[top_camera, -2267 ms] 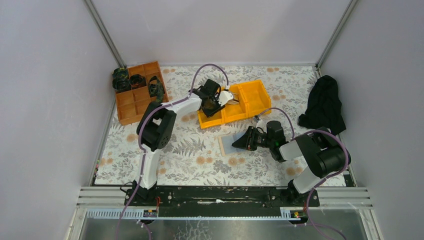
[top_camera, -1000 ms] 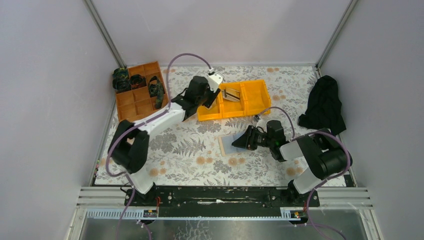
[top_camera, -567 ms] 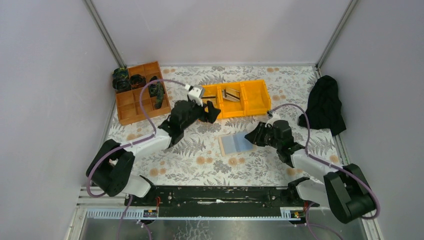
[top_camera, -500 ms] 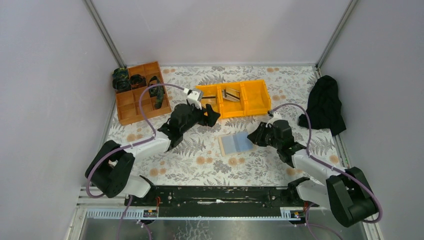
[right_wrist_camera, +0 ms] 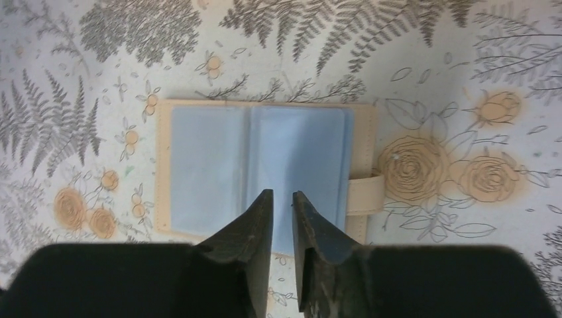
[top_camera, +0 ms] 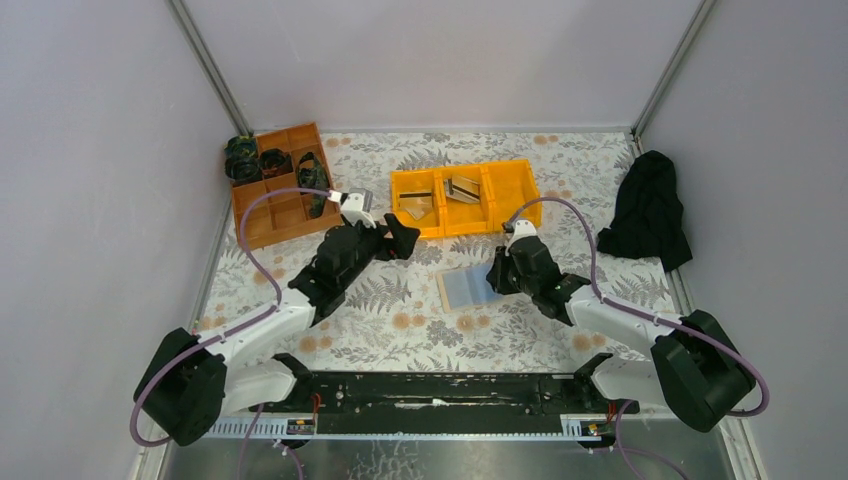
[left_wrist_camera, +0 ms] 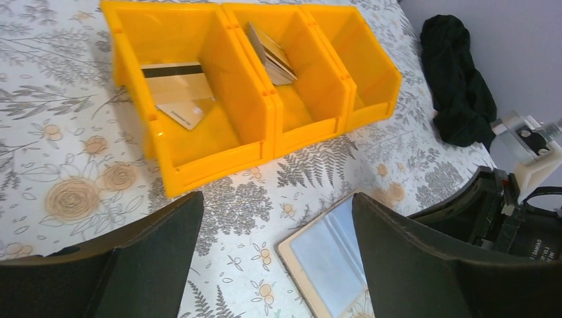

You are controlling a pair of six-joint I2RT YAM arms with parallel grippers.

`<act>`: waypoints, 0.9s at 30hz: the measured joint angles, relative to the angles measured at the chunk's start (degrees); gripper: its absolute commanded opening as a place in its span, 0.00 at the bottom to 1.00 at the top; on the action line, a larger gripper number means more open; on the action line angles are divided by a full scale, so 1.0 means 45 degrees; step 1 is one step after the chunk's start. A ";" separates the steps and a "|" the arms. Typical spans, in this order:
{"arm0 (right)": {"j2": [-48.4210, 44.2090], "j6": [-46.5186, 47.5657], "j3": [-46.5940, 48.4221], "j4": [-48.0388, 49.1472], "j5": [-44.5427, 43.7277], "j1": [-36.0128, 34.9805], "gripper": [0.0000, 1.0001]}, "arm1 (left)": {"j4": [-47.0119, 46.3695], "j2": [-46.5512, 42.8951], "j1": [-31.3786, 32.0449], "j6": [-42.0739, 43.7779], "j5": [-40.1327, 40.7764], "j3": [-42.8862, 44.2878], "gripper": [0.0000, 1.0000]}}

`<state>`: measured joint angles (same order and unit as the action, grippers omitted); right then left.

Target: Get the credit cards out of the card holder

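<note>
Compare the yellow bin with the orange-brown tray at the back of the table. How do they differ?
The yellow bin has three compartments in one row; the orange-brown tray is a grid of smaller cells. The bin holds flat cards in two compartments; the tray holds dark objects in its far cells. Both are open-topped and sit on the floral table.

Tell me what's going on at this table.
The card holder lies open on the table, blue-grey inside up. The right gripper hangs over its right edge, jaws almost closed and holding nothing I can see. The left gripper is wide open and empty, near the yellow bin, where credit cards lie in two compartments.
</note>
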<state>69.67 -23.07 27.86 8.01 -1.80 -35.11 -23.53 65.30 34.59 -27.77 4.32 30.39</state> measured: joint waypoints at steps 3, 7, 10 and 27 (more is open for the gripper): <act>0.0073 0.0209 0.0175 -0.0180 -0.0646 -0.0010 0.64 | 0.0185 -0.0316 0.0015 -0.0151 0.0345 -0.0185 0.91; 0.0073 0.0437 0.0350 -0.0389 -0.1617 -0.0019 0.93 | 0.0238 -0.0447 0.0034 -0.0345 0.0529 -0.0631 0.92; 0.0073 0.0534 0.0369 -0.0529 -0.2239 -0.0019 0.99 | 0.0398 -0.0165 0.0034 -0.0578 0.0534 -0.0646 0.92; 0.0374 0.0699 0.0631 -0.0806 -0.4396 -0.0019 1.00 | 0.0661 0.0369 0.0044 -0.0865 0.0471 -0.0641 0.92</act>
<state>71.35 -19.92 30.70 4.38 -21.58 -35.20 -20.56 66.96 34.79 -31.66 6.44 27.51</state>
